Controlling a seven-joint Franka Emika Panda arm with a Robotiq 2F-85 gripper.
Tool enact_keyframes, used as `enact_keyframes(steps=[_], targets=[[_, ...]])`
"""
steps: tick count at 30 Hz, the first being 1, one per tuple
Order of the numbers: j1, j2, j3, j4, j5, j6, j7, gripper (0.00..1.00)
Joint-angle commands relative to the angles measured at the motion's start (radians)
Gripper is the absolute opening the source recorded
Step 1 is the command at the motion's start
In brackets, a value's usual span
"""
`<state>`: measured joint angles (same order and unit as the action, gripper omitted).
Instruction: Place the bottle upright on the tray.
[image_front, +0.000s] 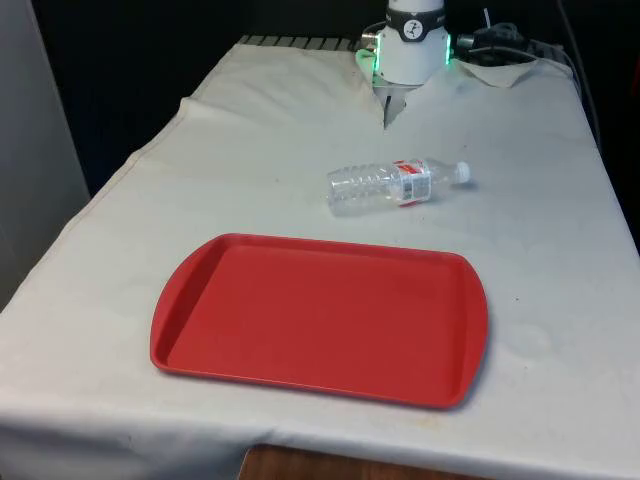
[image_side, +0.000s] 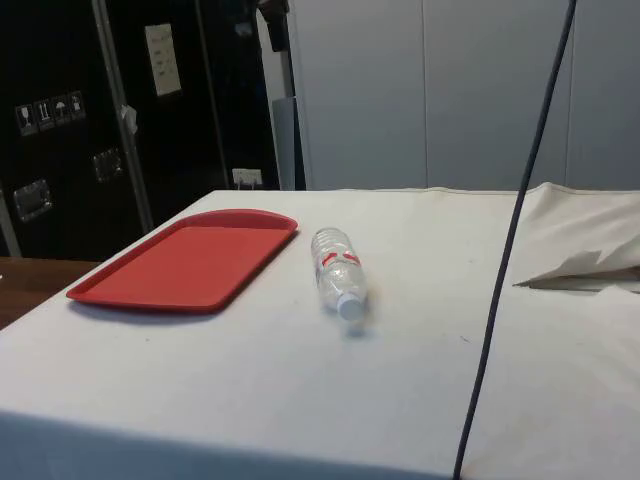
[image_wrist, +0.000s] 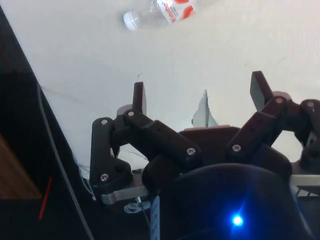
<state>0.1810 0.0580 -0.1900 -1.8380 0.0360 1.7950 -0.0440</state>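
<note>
Across the front view from its left, the red tray (image_front: 320, 318) lies flat on the white cloth (image_front: 540, 250), farther from the gripper (image_wrist: 200, 92) than anything else on the table; just past the tray's rim on the gripper's side, the clear plastic bottle (image_front: 395, 184) lies on its side, apart from the tray, its white cap (image_front: 462, 172) towards the front view's right. In the wrist view the gripper hangs above bare cloth with its two black fingers (image_wrist: 138, 97) spread wide and nothing between them; the bottle lies ahead of the fingertips, well apart from them
</note>
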Motion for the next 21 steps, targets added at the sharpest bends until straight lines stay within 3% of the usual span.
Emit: enact_keyframes(steps=[1,9,21], targets=[[0.000,-0.003,0.000,-0.002,0.000,-0.002,0.001,1.00],[0.001,-0.064,0.005,-0.070,-0.005,0.012,0.010,1.00],[0.001,-0.105,0.012,-0.116,-0.012,0.029,0.014,1.00]])
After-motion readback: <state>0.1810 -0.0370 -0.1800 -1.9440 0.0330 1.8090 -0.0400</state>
